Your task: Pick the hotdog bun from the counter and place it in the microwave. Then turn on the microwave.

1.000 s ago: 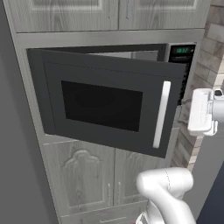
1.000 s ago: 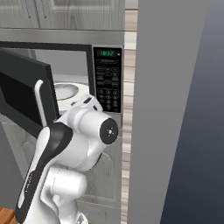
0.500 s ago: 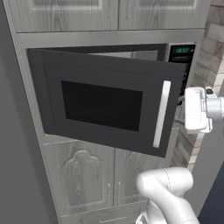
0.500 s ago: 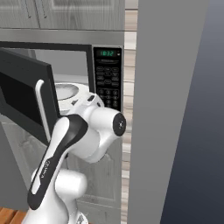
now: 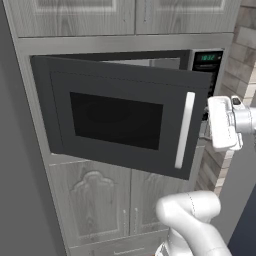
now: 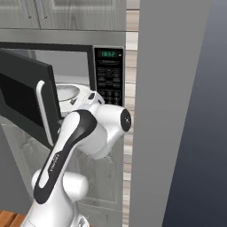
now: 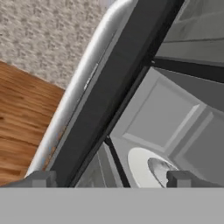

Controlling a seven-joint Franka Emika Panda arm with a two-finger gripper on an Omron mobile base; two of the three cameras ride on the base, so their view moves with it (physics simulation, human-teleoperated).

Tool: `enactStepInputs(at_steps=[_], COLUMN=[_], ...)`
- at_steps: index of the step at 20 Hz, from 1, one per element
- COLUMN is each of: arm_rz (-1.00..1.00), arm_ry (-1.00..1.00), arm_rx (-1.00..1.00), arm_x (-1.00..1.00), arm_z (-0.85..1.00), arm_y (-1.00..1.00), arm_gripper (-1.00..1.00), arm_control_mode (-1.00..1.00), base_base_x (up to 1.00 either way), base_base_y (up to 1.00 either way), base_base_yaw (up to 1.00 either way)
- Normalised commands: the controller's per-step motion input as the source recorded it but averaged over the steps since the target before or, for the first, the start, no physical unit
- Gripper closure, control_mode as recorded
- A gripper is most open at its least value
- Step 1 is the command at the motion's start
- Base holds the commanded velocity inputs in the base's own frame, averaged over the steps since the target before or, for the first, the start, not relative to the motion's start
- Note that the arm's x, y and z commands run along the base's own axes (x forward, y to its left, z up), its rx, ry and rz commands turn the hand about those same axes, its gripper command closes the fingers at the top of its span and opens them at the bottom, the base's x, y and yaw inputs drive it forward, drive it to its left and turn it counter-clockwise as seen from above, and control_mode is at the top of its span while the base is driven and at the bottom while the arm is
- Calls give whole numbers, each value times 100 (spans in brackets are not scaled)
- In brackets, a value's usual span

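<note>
Since the microwave (image 5: 120,115) door (image 5: 115,120) hangs half open, we'd hook the handle (image 5: 183,130) and swing it wide before anything else. Our jaws are spread apart straddling the door edge, holding nothing; can't spot the bun anywhere, turntable (image 7: 148,168) holds a white dish.

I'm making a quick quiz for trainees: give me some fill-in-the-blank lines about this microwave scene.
1. The microwave door stands partly ____.
2. The door's vertical handle is coloured ____.
3. The display above the keypad glows ____.
4. The gripper fingers stand ____, straddling the door's edge.

Missing words: open; white; green; open
</note>
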Motion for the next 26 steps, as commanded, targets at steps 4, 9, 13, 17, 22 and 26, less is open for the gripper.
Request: enactStepInputs(at_steps=[4, 9, 13, 17, 22, 26], arm_rz=[13, 13, 11, 10, 8, 7], arm_ry=[-8, -9, -13, -16, -19, -21], arm_rx=[-6, -7, -7, -7, -6, -6], arm_x=[2, 0, 0, 0, 0, -5], arm_z=[-12, -10, -3, 0, 0, 0], arm_y=[38, 45, 38, 34, 27, 25], arm_gripper=[-100, -100, -100, -100, -100, -100], arm_control_mode=[-100, -100, -100, -100, -100, -100], base_base_x=[0, 0, 0, 0, 0, 0], base_base_y=[0, 0, 0, 0, 0, 0], base_base_yaw=[0, 0, 0, 0, 0, 0])
